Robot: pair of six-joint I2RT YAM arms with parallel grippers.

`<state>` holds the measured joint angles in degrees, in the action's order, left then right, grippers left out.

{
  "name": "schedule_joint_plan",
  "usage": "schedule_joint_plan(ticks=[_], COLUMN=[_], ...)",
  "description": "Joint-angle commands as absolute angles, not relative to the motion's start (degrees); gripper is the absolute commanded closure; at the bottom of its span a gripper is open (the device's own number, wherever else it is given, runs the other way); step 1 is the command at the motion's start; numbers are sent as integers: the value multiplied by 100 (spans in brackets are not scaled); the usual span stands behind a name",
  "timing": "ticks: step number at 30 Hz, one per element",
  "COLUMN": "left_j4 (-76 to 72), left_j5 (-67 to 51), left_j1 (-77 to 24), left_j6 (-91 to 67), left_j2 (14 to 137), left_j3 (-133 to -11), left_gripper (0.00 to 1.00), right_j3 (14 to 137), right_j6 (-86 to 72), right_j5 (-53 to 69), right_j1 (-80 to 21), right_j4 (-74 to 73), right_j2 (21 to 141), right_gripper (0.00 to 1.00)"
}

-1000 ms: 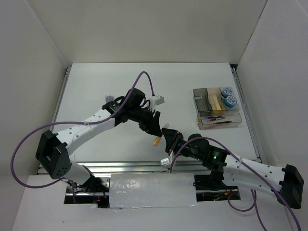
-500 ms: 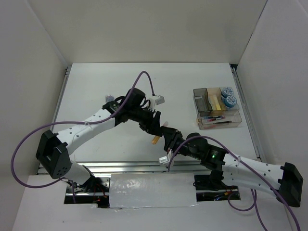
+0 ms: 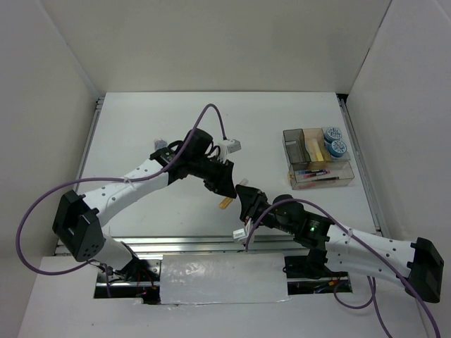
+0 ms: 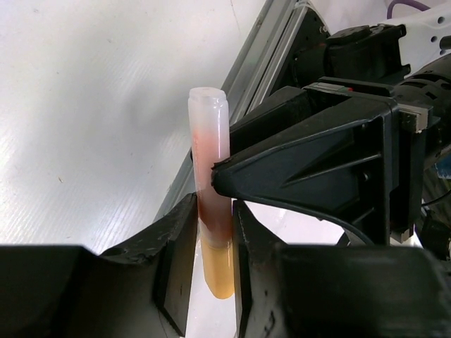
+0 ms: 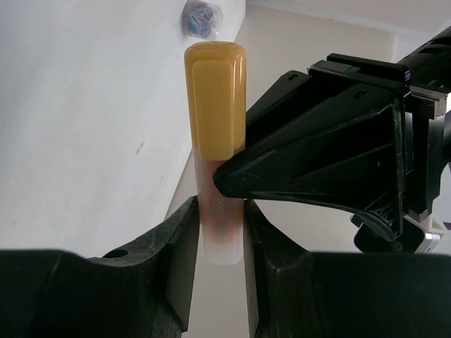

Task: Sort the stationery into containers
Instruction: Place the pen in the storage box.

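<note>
Tape rolls (image 3: 334, 141) and pens (image 3: 314, 172) are sitting in the box (image 3: 324, 183). You are pinching the orange highlighter (image 3: 227, 203) with both left gripper (image 4: 211, 243) and right gripper (image 5: 217, 236) over mid-table, well apart from the box; it is awaiting delivery.

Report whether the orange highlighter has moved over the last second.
Yes, slightly. In the top view the orange highlighter has shifted a little left and up the picture, away from the compartment box, which has stayed put.
</note>
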<state>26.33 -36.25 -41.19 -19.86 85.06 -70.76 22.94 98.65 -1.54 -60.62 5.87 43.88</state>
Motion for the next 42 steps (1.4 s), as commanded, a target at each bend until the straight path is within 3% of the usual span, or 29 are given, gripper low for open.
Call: schedule_joint_plan(ticks=[1, 3, 6, 13, 15, 20, 24, 27, 31, 35, 42], left_j4=[2461, 2478, 2461, 2532, 2365, 1223, 625, 54, -632, -826, -940], left_j5=[-3718, -3683, -3647, -3612, -3857, -4034, -4139, -4429, -4570, -4623, -4474], left_j1=[-4148, -4157, -4140, -3745, -3315, -2778, -2839, -2839, -2856, -2848, -2874], left_j6=[-1969, -1951, -1943, -1924, -2117, -2716, -2935, -3277, -3708, -3946, -4078], left_j2=[8508, 8455, 8359, 8121, 8017, 7551, 7286, 7207, 7137, 7128, 7128], left_j3=[-7163, -7128, -7067, -7277, -7243, -6777, -6505, -6285, -6153, -6152, -6117], left_gripper=[84, 93, 100, 100, 100, 100, 100, 100, 100, 100, 100], right_j3=[2470, 2444, 2505, 2654, 2820, 4313, 5930, 6879, 7242, 7216, 6839], right_j6=[9809, 9739, 9563, 9045, 8204, 5016, 1934, 298, -1637, -2802, -3796], right_j5=[-158, -280, -570, -984, -949, -678, 674, 1852, 3224, 3927, 3955], right_j1=[-6135, -6135, -6135, -6082, -6056, -5391, -4232, -3283, -2435, -2267, -2706], right_j4=[1089, 1273, 1275, 283, -358, -1772, -2609, -2628, -2286, -1592, -1029], right_j2=[4289, 4307, 4281, 3526, 3183, 3636, 4674, 5325, 6037, 6512, 6715], right_gripper=[73, 39, 28, 26, 25, 31, 34, 33, 29, 30, 28])
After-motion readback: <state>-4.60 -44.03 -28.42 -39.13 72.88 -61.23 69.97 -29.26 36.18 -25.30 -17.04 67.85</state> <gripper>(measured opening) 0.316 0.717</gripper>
